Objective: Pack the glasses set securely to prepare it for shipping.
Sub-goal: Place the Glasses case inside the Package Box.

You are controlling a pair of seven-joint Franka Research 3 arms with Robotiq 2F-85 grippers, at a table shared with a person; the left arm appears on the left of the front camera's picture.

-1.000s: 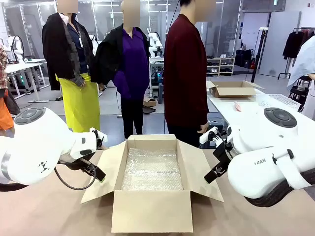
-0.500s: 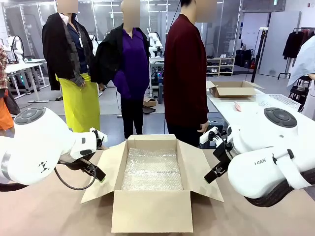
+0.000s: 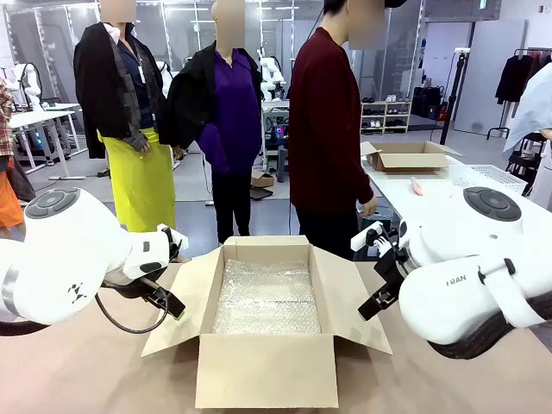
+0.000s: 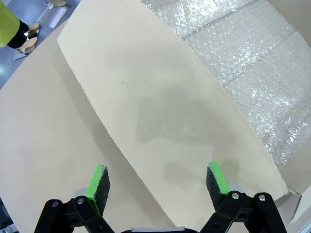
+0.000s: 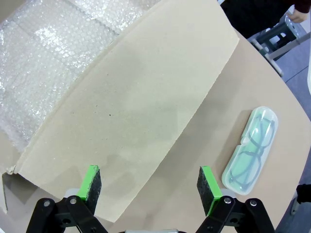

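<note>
We see an open brown cardboard box (image 3: 266, 345) in the middle of the table (image 3: 78, 371), its floor lined with bubble wrap (image 3: 266, 297) and its four flaps spread outward. Our left gripper (image 4: 158, 180) hovers above the left flap with its green pads wide apart and nothing between them. Our right gripper (image 5: 148, 184) hovers above the right flap, jaws equally parted and empty. The mint green case (image 5: 250, 150), with dark-rimmed spectacles visible through its clear lid, lies flat on the table outside the right flap, near the table's edge and touched by nothing. A person (image 3: 326, 129) in a dark red top stands at the far side. We judge that the step in hand is fetching this case with the right arm. To do it well, we would centre the open jaws across the case's narrow width, come straight down, close gently on its rounded sides, then lift it clear over the flap and lay it flat on the bubble wrap.
</note>
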